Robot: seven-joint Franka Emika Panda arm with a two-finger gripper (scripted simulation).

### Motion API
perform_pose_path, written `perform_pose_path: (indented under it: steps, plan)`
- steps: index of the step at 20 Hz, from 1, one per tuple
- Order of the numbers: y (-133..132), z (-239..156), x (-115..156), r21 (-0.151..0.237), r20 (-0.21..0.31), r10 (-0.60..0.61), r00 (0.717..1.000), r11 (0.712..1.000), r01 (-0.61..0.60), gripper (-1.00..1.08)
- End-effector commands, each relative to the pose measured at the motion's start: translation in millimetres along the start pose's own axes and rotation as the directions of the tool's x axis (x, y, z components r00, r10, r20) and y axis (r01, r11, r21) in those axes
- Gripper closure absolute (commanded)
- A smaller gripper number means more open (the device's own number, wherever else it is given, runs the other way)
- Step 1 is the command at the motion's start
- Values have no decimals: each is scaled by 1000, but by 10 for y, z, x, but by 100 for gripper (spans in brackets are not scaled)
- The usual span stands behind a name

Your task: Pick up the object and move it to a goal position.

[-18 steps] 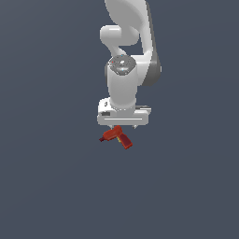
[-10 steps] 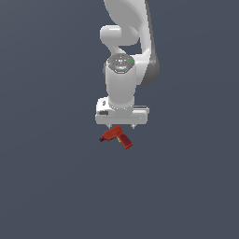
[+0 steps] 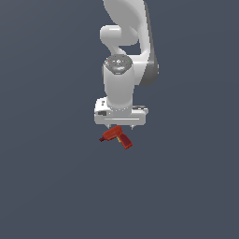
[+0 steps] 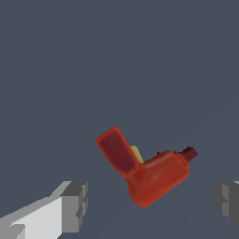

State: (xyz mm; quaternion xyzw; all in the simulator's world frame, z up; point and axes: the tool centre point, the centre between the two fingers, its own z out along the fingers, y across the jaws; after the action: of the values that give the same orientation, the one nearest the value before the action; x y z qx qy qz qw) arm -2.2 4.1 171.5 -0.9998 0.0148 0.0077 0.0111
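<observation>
- The gripper [image 4: 149,203] has its jaws spread wide, one finger on each side of the small red drill-shaped object [image 4: 147,170] and touching neither side.
- The object lies on the grey floor [image 3: 51,186] directly beneath the gripper [image 3: 121,127], handle angled toward the exterior view's right, dark tip toward its left.
- To grip well, I'd say centre over the thick body, sink lower, then close squarely.
- The arm [image 3: 128,42] hangs straight down, wrist vertical.

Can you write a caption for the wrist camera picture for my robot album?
A little red toy drill lies on the grey floor between the open gripper fingers, not yet grabbed.
</observation>
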Motion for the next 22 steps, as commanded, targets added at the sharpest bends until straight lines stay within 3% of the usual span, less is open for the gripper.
perform_pose_path:
  steps: [1,8,13,17,22]
  plan:
    - [32,35,-11,11,10,18,1000,1000,-18,-100]
    - [184,222,-71,76,68,118,991,989,-123,-100]
    - [339,426,-142,148,141,226,964,958,-246,-100]
    - [474,612,-210,214,217,322,922,905,-367,-100]
    - [623,823,-284,288,317,423,849,810,-511,-100]
